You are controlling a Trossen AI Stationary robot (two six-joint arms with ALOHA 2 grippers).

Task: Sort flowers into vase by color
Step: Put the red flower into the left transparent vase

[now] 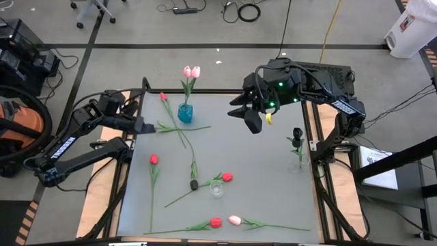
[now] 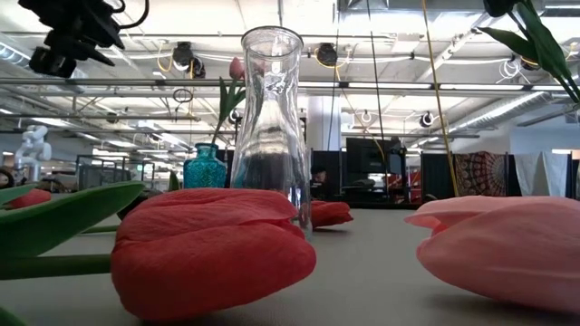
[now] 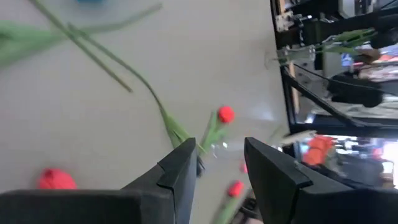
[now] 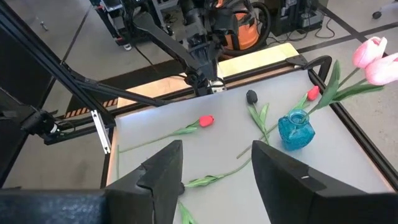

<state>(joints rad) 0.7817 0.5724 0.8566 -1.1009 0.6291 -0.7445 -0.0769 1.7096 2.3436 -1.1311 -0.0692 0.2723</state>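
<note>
Flowers: loose tulips lie flat across the table [image 1: 273, 198]; two pink ones already stand in the blue vase [image 1: 185, 113], and two black ones stand in the clear vase [image 1: 296, 164] at the right edge.
Left gripper [image 1: 147, 127]: well above the table at its left edge, fingers parted and holding nothing; its tips are well above the leaf end of the crossed stems [image 1: 179, 128].
Left arm pose: stretched in from the left, forearm roughly level, wrist pointing across the table.
Step in hand, as judged: you are lining up a pick on the crossed stems.
Technique: take only one stem, low on the stalk and away from the crossing, so the second flower does not lift with it.
Red tulip [image 1: 163, 97]: head lies near the blue vase; check its colour before choosing a vase.
Middle vase [image 1: 217, 188]: clear, empty, standing among the flowers; keep a carried stem clear of it.
Right gripper [image 1: 250, 117]: raised above the table's far centre, fingers apart, empty.
Right arm pose: folded high, wrist angled down toward the blue vase; it waits.
</note>
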